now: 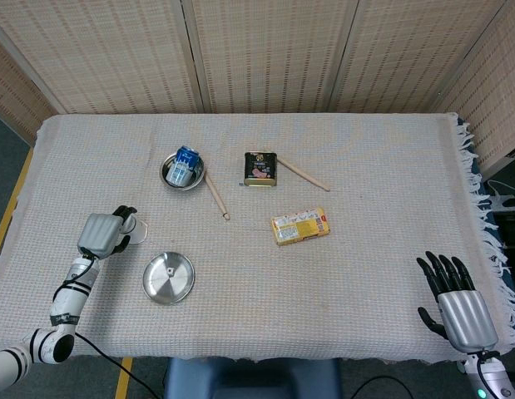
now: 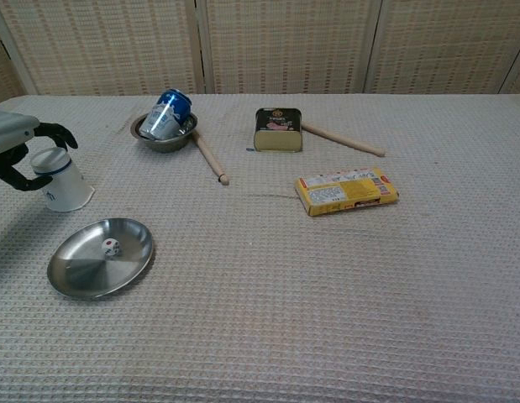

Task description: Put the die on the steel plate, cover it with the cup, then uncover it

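A white die [image 2: 112, 247] with red pips lies in the steel plate [image 2: 75, 281] at the front left. In the head view the die [image 1: 169, 271] is a small speck on the plate [image 1: 157, 291]. Just behind the plate, a white paper cup [image 2: 62, 180] stands upside down on the cloth. My left hand [image 2: 16, 143] wraps its dark fingers around the cup's upper part from the left. From above, the left hand [image 1: 101, 233] hides part of the cup [image 1: 137, 230]. My right hand [image 1: 457, 303] hovers at the front right corner, fingers spread, holding nothing.
A steel bowl [image 2: 165, 134] holding a blue can [image 2: 169, 112] sits at the back left. Beside it lie a wooden stick [image 2: 211, 159], a dark tin [image 2: 278, 129] and a second stick [image 2: 344, 140]. A yellow box [image 2: 346, 191] lies mid-table.
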Controlling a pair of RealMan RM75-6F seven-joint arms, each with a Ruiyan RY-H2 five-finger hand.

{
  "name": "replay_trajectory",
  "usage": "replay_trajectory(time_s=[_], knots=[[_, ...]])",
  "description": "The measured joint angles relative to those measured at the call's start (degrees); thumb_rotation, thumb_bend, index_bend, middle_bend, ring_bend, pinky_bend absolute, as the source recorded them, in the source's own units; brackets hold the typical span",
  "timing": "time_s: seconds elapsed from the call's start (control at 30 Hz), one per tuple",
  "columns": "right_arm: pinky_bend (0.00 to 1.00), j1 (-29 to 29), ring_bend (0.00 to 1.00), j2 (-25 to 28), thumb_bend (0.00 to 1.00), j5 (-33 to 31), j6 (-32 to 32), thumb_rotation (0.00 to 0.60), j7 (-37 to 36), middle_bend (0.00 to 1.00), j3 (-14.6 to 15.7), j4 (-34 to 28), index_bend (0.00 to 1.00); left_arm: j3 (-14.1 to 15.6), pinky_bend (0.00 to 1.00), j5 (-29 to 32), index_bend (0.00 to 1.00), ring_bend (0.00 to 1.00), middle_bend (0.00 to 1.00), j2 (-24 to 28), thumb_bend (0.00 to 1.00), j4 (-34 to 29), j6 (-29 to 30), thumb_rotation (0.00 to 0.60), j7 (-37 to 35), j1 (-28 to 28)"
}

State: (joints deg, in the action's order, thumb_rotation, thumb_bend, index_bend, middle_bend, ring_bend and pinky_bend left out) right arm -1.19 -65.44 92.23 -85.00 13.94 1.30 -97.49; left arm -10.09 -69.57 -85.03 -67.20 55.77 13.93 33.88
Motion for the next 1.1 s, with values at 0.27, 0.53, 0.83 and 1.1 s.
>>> replay_trajectory(time_s=[0.27,0.53,0.83,1.1], knots=[[0.00,-0.1,0.00,0.0,0.18,-0.4,0.3,0.600,0.1,0.00,-0.1,-0.1,0.00,0.3,1.00,-0.2,0.40,0.84,0.44,-0.4,0.44,0.7,0.8,0.600,0.2,0.2],[0.00,-0.2,0.00,0.1,0.18,-0.2,0.5,0.600,0.0,0.00,0.2,-0.1,0.00,1.2,1.00,-3.6,0.45,0.84,0.58,1.1,0.45,-3.7,6.2,0.600,-0.9,-1.3],[0.00,-0.1,0.00,0.2,0.18,1.1,0.3,0.600,-0.2,0.00,0.8,-0.3,0.00,6.9,1.00,-15.8,0.48,0.85,0.64,6.8,0.45,-18.0,13.7,0.600,-7.0,-5.4],[0.00,0.4,0.00,0.7,0.18,2.5,-1.0,0.600,-0.9,0.00,1.3,-0.5,0.00,9.9,1.00,-18.6,0.49,0.85,0.65,4.6,0.45,-19.8,13.0,0.600,-3.6,-6.0]])
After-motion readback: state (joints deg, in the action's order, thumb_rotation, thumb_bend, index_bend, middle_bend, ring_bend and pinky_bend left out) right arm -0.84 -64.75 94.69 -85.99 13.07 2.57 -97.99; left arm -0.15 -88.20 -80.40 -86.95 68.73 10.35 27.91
